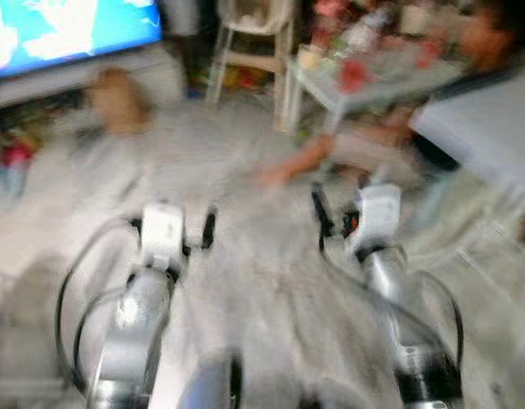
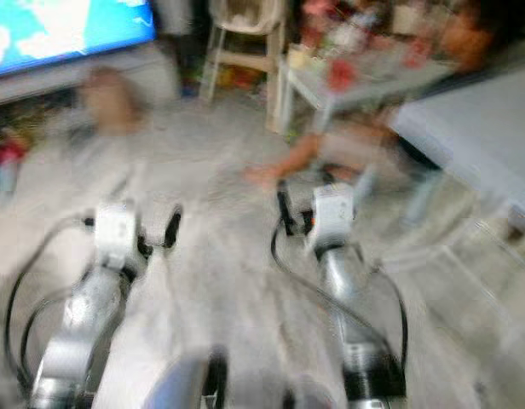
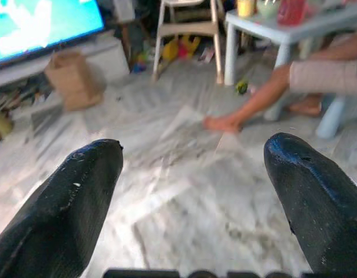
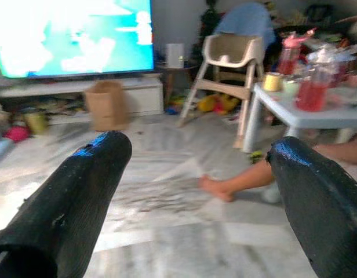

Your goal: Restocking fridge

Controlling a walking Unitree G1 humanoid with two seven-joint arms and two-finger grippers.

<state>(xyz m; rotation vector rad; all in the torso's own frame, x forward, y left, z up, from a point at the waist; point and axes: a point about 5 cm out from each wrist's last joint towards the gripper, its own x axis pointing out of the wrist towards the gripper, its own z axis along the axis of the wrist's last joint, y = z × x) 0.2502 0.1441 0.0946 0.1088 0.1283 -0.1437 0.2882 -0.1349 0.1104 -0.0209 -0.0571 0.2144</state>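
**Robot:** Grippers first, since they are closest to us. Our left gripper (image 3: 193, 191) has its two long black fingers (image 3: 68, 214) wide apart, and nothing is between them. Our right gripper (image 4: 196, 191) is wide too, and it holds nothing. Both point forward, well above the pale grey marble floor (image 3: 184, 220).

**Helper:** Where is the fridge?

**Robot:** We cannot see a fridge from here, and we cannot see any food to put in it. We think we are on our way across a living room.

**Helper:** What could go wrong?

**Robot:** One person sits on the floor just ahead, by the small light blue table (image 4: 294, 113). One bare foot (image 3: 220, 123) and leg stick out into our path. If we walk straight on, we could bump or step on that foot. Our head pictures are very blurry, so we could miss small things too. One little toy on the floor (image 3: 242, 87) lies near the table leg, and we could trip on it.

**Helper:** Count the rest for me.

**Robot:** One brown paper bag (image 4: 106, 104) stands on the floor by the low white TV stand (image 4: 141, 92). One beige high chair (image 4: 230, 63) stands past the table. At least two red drink bottles (image 4: 312, 87) stand on the table, and knocking the table could spill them. Farthest off, one big bright TV screen (image 4: 74, 35) glows blue.
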